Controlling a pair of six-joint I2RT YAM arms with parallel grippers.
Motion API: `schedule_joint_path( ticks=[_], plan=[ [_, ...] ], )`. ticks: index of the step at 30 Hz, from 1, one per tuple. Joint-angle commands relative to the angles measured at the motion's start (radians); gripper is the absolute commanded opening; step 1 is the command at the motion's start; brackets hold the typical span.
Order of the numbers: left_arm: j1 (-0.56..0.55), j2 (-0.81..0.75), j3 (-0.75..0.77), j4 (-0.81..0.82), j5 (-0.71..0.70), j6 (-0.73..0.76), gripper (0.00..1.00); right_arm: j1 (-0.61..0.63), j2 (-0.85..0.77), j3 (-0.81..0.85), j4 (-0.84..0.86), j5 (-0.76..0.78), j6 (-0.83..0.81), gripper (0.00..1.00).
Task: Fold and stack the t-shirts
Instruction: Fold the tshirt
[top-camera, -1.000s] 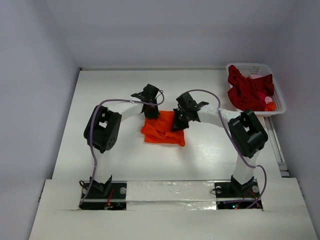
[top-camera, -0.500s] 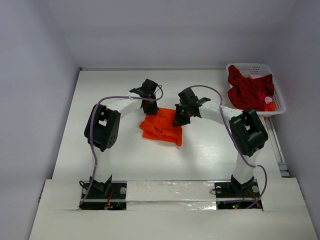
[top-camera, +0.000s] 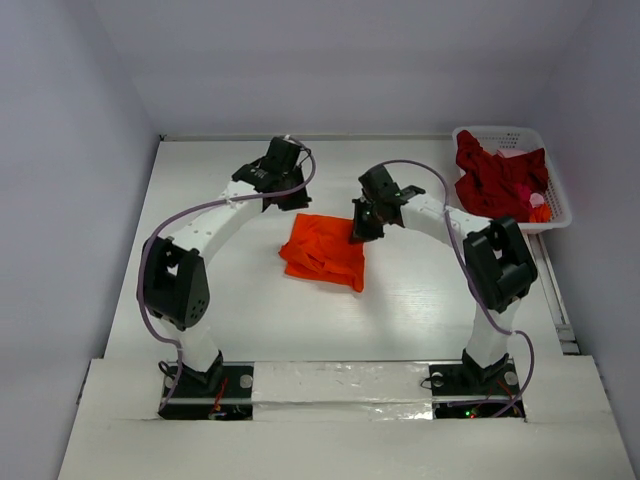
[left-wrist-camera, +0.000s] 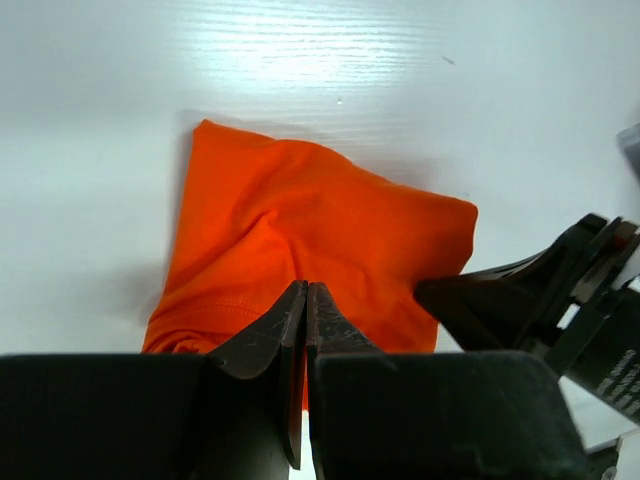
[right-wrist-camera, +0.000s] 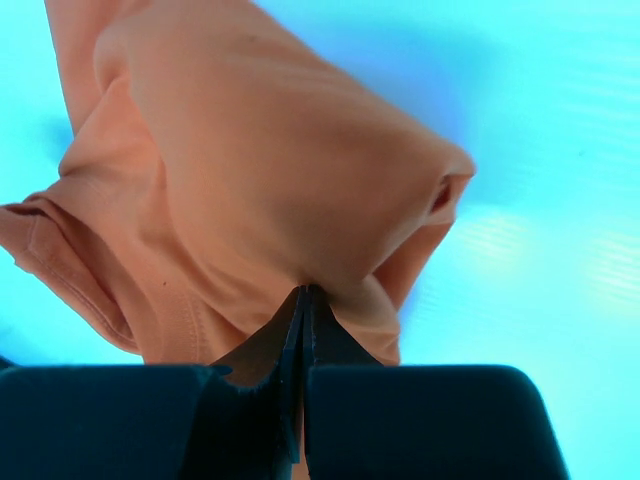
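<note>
1. The biggest risk is that the orange t-shirt (top-camera: 322, 250) gets dragged out of shape. The right end effector (right-wrist-camera: 302, 300) is closed tight, with its tips just above the cloth at the shirt's far-right corner. A sideways sweep any lower would likely pull the soft cotton along and rumple layers that lie fairly flat on the table (top-camera: 420, 300). I cannot tell whether a fold is actually caught between the jaws.
2. A lesser risk is a lopsided fold. One edge of the orange t-shirt shows a bunched hem. A fold laid over that lump would probably come out thick and uneven — a poor base for a stack.
3. A smaller risk lies with the left end effector (left-wrist-camera: 305, 300), whose jaws are pressed together on nothing. Coming down closed, it would only poke the cloth rather than take an edge.
4. The smallest risk is that the two end effectors, both at the far side of the orange t-shirt, could knock each other if they converge.
5. The orange t-shirt lies on the table with the right end effector just above its far-right corner. The left one hangs above its far-left side, clear of the cloth.
6. The dark red t-shirts (top-camera: 495, 180) are heaped in the white basket (top-camera: 497, 130), well apart from the orange t-shirt on its far right — neither end effector is near them.
</note>
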Motion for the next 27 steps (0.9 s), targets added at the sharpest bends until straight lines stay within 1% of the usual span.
schedule_joint_path(
  ticks=[1,5,8,12,17,22,27],
  plan=[
    [0.006,-0.05,-0.045,-0.002,-0.006,0.009,0.0,-0.013,-0.016,0.053,-0.019,0.041,-0.038,0.0],
    [0.006,-0.047,-0.146,0.062,-0.003,-0.005,0.0,-0.013,0.002,0.087,-0.034,0.039,-0.047,0.0],
    [0.006,-0.034,-0.194,0.108,0.01,-0.021,0.0,-0.013,0.02,0.115,-0.04,0.038,-0.049,0.0],
    [0.006,-0.024,-0.226,0.142,0.026,-0.037,0.0,-0.013,0.034,0.147,-0.042,0.027,-0.047,0.0],
    [0.006,-0.014,-0.245,0.161,0.04,-0.046,0.0,-0.022,0.092,0.179,-0.049,0.03,-0.05,0.0],
    [-0.012,-0.014,-0.268,0.174,0.045,-0.055,0.0,-0.041,0.123,0.159,-0.023,0.015,-0.014,0.0],
    [-0.032,-0.029,-0.33,0.197,0.046,-0.061,0.0,-0.082,0.132,0.145,-0.009,0.008,0.008,0.0]
  ],
)
